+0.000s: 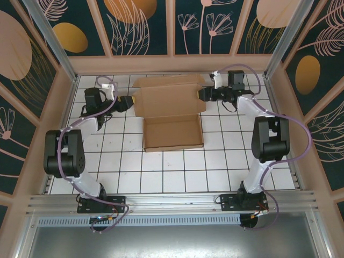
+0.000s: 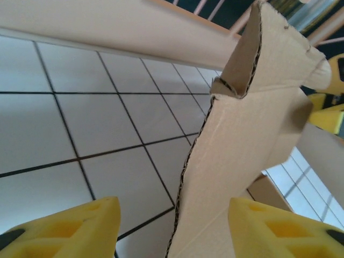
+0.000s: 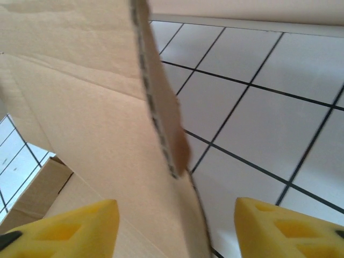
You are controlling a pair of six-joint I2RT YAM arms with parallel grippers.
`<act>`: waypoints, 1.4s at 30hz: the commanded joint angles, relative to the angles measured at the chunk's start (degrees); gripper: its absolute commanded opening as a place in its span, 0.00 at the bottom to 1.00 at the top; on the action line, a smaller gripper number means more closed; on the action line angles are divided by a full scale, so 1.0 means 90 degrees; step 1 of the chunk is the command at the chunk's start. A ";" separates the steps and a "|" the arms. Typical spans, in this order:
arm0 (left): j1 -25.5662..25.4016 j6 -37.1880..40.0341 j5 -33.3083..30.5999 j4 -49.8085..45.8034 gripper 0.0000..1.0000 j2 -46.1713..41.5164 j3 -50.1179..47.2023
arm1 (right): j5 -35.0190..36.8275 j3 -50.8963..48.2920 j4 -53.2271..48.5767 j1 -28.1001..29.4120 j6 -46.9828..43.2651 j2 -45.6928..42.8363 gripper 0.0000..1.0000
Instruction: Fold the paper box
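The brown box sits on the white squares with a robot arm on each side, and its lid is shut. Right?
Not quite: the lid is open, not shut. The top view shows the box with its lid laid back and the inside bare. The rest is right: a brown box on the white squares, with the left arm and the right arm on each side.

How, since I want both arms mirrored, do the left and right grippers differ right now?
The left gripper meets the paper box at its rear panel's left edge, the right gripper at the right edge. The left gripper sits slightly nearer the arm bases than the right gripper. Both are open, with cardboard between their jaws.
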 commanded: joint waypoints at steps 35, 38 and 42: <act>-0.0859 0.0708 -0.1145 -0.0846 0.00 -0.0259 0.0678 | 0.2537 -0.0645 0.0928 0.0947 0.0337 -0.0970 0.00; -0.0960 0.0351 -0.1883 -0.0522 0.00 -0.0644 0.0456 | 0.3042 -0.0977 0.1438 0.1139 0.0540 -0.1262 0.00; -0.1297 0.0166 -0.2883 -0.0498 0.00 -0.0879 0.0426 | 0.3665 -0.0691 0.1256 0.1247 0.1392 -0.1166 0.00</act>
